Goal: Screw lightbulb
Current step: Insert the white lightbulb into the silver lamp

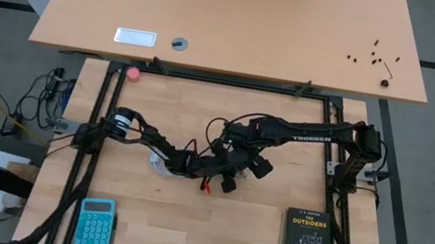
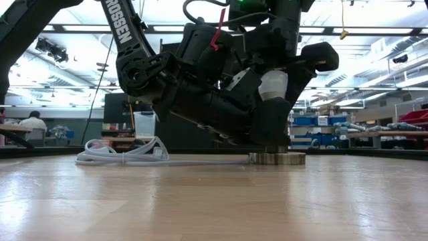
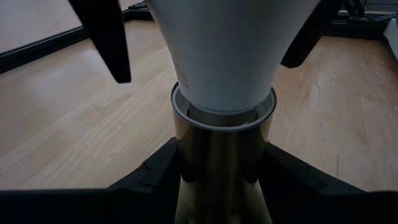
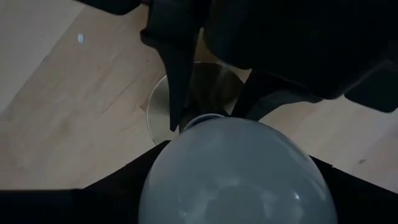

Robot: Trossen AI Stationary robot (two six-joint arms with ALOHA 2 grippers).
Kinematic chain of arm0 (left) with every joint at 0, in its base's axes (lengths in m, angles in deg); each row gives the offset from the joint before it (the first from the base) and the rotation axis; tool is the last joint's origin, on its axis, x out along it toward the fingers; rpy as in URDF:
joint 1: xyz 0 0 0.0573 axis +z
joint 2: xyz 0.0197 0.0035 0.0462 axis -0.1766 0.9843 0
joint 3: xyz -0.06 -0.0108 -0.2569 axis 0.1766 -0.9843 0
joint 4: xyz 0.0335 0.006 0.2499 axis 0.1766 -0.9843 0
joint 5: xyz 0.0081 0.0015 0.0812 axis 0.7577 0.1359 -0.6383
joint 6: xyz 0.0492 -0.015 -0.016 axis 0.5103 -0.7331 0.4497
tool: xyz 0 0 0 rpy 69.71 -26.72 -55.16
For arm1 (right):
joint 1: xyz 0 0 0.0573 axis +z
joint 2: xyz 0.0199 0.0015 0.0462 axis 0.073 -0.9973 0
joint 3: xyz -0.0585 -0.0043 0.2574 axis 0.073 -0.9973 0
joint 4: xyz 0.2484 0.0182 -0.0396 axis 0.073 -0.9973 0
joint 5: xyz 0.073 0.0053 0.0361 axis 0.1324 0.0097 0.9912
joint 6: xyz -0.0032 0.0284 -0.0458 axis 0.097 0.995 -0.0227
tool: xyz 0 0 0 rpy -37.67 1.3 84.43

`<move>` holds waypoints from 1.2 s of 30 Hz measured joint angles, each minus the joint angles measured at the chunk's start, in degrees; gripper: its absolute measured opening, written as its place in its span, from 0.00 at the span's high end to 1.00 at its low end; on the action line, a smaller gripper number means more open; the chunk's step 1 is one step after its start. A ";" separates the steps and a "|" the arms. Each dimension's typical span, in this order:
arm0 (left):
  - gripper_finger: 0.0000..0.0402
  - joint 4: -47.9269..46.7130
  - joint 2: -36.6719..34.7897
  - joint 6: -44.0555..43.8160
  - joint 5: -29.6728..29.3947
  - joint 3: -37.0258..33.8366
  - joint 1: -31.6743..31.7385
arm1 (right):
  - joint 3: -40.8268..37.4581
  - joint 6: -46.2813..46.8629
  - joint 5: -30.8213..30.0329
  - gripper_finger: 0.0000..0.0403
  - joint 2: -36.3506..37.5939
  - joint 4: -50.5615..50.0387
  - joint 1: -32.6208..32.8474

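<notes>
Surface: pale wooden tabletop [image 1: 182, 223] inside a black frame; behind it in the low view, a lit workshop with shelving.

Bulb: small white pear-shaped frosted lightbulb [image 3: 227, 50] stands upright, its narrow neck down inside the round brass-coloured metal socket [image 3: 222, 140]; the screw base is hidden in the collar, so how far it is threaded cannot be told.

Socket: its flat disc foot rests on the table near the middle, with a white coiled cord [image 2: 124, 154] trailing off to one side.

Left gripper: left gripper [image 3: 221, 165] is low at the socket, its two dark fingers pressed against either side of the metal barrel, pinching it steady.

Right gripper: right gripper [image 4: 227, 155] is above the globe, its dark fingers [image 3: 106, 37] flanking the white glass; they look slightly parted from it rather than biting.

Step in hand: likely re-gripping between turns of the bulb.

Doing it well: keep the socket clamped so it cannot spin or skate; close on the globe lightly and evenly; keep the wrist axis in line with the socket so the thread does not cross; turn in short strokes.

Risk: squeezing the glass hard, or tilting it, could jam the thread.
</notes>
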 joint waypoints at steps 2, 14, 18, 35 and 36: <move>0.54 0.01 0.00 -0.01 0.00 0.00 0.00 | 0.00 1.85 0.00 0.34 0.00 0.00 0.00; 0.54 0.04 0.00 -0.06 0.04 0.00 0.00 | 0.00 11.21 0.29 0.33 0.00 0.38 0.23; 0.54 0.04 0.00 -0.06 0.06 0.00 0.00 | -0.04 14.66 0.26 0.34 -0.03 0.92 0.71; 0.54 0.04 0.00 -0.36 0.24 0.00 -0.02 | -0.04 38.20 0.26 0.33 -0.04 0.91 0.98; 0.54 0.04 0.00 -0.37 0.25 0.00 -0.02 | -0.04 39.40 0.34 0.32 -0.04 0.89 0.98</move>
